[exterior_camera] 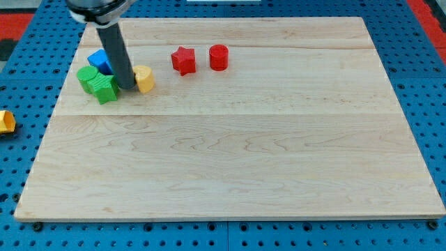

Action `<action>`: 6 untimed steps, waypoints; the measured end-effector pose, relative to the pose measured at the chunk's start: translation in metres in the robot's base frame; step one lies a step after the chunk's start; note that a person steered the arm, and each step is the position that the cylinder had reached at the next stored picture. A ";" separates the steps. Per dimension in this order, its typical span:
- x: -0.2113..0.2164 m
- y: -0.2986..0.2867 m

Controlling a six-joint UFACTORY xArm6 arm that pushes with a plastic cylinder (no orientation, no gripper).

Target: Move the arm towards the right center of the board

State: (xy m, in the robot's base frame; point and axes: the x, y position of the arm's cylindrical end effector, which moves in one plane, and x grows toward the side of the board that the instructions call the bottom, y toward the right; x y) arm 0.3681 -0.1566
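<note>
My tip (128, 86) rests on the wooden board (244, 153) at the view's upper left, far from the board's right side. It stands between a green star-shaped block (104, 87) on its left and a yellow block (144, 79) on its right, touching or nearly touching both. A second green block (86, 76) sits further left. A blue block (101, 61) lies just behind, partly hidden by the rod. A red star (183, 60) and a red cylinder (219, 57) sit to the right near the top.
A yellow-orange block (5, 121) lies off the board on the blue pegboard surface at the view's left edge. The board's edges are bordered by blue perforated table.
</note>
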 end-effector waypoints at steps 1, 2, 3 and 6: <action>-0.007 0.074; -0.022 0.121; -0.048 0.141; 0.012 0.075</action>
